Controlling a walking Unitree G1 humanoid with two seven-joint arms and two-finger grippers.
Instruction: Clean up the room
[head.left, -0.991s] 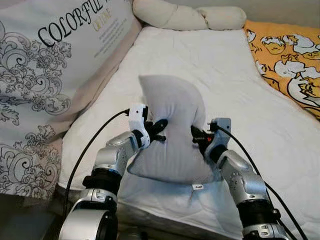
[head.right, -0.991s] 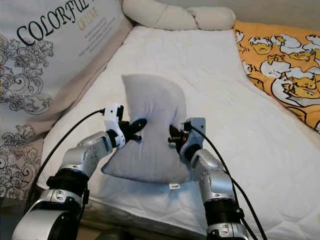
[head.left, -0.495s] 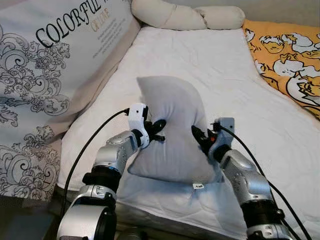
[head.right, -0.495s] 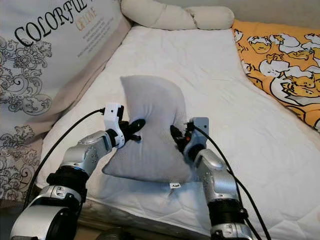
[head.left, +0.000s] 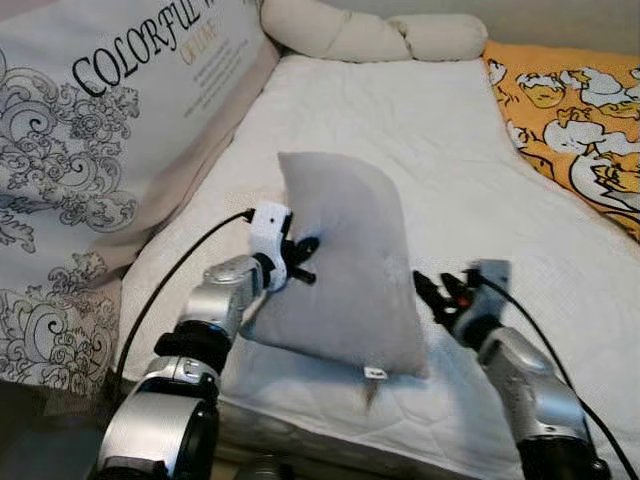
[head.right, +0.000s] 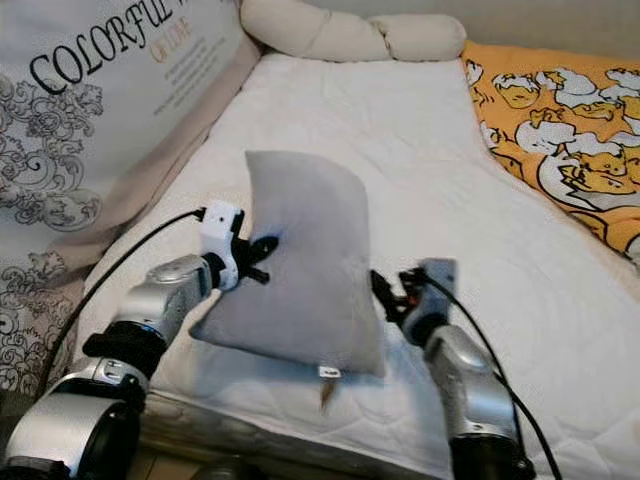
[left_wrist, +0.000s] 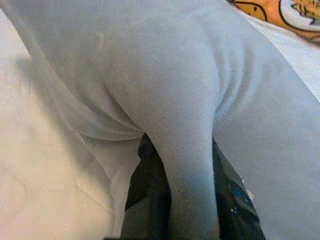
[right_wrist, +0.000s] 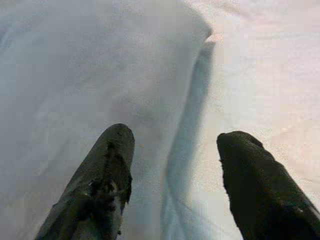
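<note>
Pillow (head.left: 345, 265), soft and grey, stands tilted on the white bed (head.left: 450, 150). Left claw (head.left: 300, 258) pinches a fold on the pillow's side. Right claw (right_wrist: 172, 170) is spread wide beside the pillow, holding nothing.

White quilted mattress (head.left: 420, 140) beside a printed headboard cushion (head.left: 90, 150).

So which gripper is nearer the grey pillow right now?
Left. The left gripper is pinching a fold of the grey pillow at its left edge. The right gripper sits open just off the pillow's right side, not touching it.
</note>
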